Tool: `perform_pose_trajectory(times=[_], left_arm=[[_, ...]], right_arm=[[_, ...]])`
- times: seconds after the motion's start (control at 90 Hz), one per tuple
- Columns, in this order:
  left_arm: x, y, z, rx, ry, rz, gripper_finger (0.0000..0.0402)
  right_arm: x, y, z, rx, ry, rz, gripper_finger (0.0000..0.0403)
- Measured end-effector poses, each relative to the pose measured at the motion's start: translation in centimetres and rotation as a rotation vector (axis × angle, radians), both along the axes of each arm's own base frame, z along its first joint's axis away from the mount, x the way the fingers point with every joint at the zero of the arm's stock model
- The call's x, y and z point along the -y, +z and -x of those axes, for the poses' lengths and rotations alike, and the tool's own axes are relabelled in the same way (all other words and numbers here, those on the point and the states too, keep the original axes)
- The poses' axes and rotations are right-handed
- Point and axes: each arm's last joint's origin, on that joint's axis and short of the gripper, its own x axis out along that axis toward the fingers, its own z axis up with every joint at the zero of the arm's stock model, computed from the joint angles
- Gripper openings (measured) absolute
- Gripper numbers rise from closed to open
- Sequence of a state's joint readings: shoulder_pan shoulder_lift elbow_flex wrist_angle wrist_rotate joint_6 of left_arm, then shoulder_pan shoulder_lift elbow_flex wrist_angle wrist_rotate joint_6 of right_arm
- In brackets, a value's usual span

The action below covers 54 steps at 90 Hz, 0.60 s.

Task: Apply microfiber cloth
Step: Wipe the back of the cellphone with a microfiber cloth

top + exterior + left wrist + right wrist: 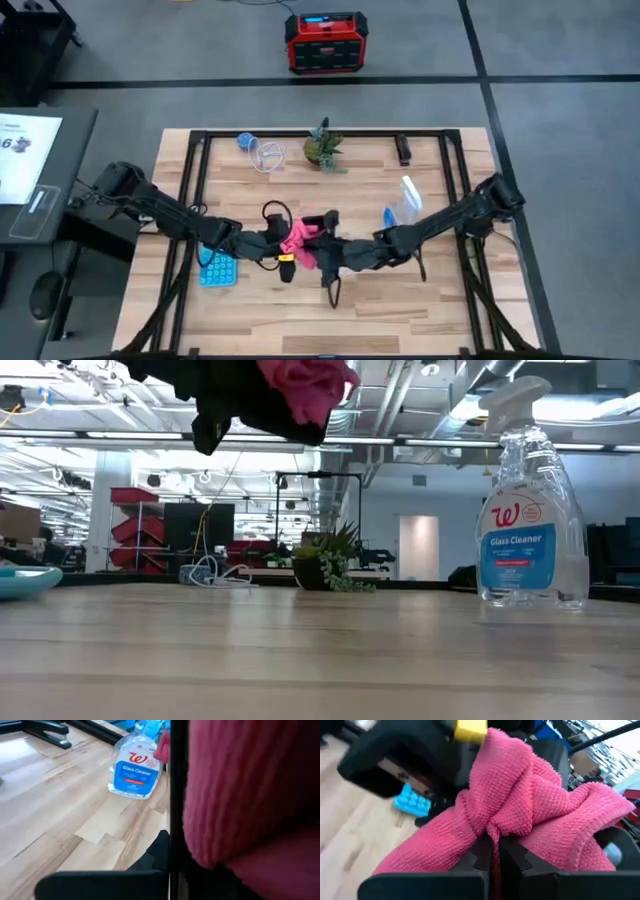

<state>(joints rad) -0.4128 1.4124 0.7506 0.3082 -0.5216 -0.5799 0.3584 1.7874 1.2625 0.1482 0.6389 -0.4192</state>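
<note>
Pink microfiber cloth [297, 243] is hanging bunched above the table [420, 310], mid-frame in the high view, with the right end effector [492, 851] pinching a fold between pressed-together fingers. The left end effector [282, 247] is touching it from the other side; whether it is spread or pressed together I cannot tell. Lifting looks done, wiping remains. Bare wood is lying open toward the lower edge, while the glass cleaner bottle [405, 203] is standing right of centre
</note>
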Motion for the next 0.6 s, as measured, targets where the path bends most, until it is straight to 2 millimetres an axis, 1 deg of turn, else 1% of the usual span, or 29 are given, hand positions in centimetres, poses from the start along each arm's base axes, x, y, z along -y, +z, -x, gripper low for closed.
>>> perform_pose_trajectory(times=[0.156, 0.356, 0.456, 0.511, 0.6], left_arm=[[0.2, 0.0, 0.1, -0.003, 0.000, -0.004, 0.0004], [0.1, -0.3, 0.2, -0.024, 0.020, -0.016, 0.0004], [0.0, -0.5, 0.3, -0.039, 0.032, -0.020, 0.0004], [0.3, -0.3, 0.3, -0.026, 0.007, 0.000, 0.0004], [0.5, 0.3, 0.3, -0.004, -0.013, 0.015, 0.0004]], right_arm=[[0.3, -0.5, 0.7, -0.079, -0.046, -0.019, 0.0000], [0.5, -1.9, 1.6, -0.204, -0.127, -0.044, 0.0000], [0.1, -2.8, 2.6, -0.271, -0.181, -0.003, 0.0000], [-0.2, -3.5, 3.1, -0.309, -0.199, 0.024, 0.0000], [-0.8, -3.6, 3.5, -0.311, -0.211, 0.011, 0.0000]])
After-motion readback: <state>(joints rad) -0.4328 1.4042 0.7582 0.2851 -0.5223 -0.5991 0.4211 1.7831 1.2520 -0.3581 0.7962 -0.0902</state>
